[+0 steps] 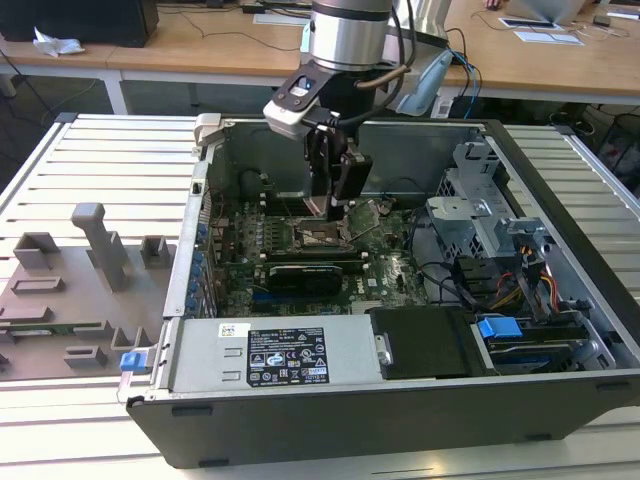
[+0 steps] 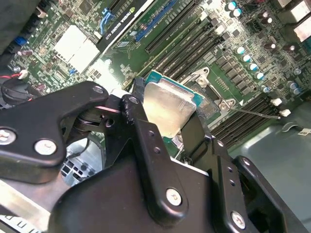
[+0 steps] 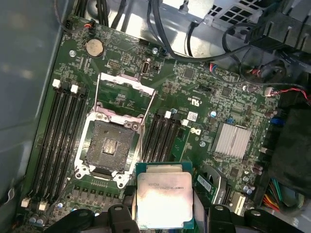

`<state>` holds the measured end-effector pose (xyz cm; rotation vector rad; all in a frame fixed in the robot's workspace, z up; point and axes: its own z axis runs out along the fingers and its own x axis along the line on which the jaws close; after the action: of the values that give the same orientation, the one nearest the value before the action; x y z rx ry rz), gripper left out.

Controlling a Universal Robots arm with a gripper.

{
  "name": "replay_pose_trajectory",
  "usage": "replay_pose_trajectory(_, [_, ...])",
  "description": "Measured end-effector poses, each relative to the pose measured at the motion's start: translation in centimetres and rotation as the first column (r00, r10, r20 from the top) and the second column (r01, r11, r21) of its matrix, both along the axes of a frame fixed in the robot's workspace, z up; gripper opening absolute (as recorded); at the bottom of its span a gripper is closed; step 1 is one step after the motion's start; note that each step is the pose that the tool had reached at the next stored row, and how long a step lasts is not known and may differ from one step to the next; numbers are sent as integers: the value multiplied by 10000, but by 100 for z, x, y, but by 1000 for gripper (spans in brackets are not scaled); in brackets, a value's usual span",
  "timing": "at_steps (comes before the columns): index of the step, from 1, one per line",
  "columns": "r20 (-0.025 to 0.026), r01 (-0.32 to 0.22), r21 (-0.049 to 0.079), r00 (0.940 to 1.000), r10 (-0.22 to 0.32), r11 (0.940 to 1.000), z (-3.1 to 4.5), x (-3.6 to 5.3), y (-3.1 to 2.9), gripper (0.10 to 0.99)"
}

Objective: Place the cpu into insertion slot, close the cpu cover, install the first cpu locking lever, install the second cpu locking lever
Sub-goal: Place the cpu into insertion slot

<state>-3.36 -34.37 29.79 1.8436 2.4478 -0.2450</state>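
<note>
Gripper [image 1: 332, 208] pinches the cpu [image 3: 164, 199] by opposite edges, above the motherboard [image 3: 194, 82] and just beside the open insertion slot [image 3: 109, 145]. Seating it well, I judge, needs the chip level, corners squared to the slot, and no pressing.

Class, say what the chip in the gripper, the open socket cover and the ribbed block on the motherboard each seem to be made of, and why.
The cpu: dull silver-grey metal lid with soft glare, on a green board edge. The cpu cover: thin bright metal, probably steel, given its sharp glints. The ribbed block: pale finned metal, likely aluminium.
</note>
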Motion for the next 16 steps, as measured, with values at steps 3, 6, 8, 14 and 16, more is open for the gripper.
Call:
replay_pose_trajectory(3, [0,185,-56,9998,-185,9998,-1,1,0,545])
replay_pose_trajectory(6, [3,370,-114,9993,-370,9993,-1,2,0,545])
replay_pose_trajectory(8, [5,524,-166,9986,-524,9985,-2,3,0,545])
replay_pose_trajectory(14, [16,1097,-334,9940,-1097,9934,-3,4,0,545])
replay_pose_trajectory(16, [19,1270,-353,9919,-1270,9913,-4,4,0,545])
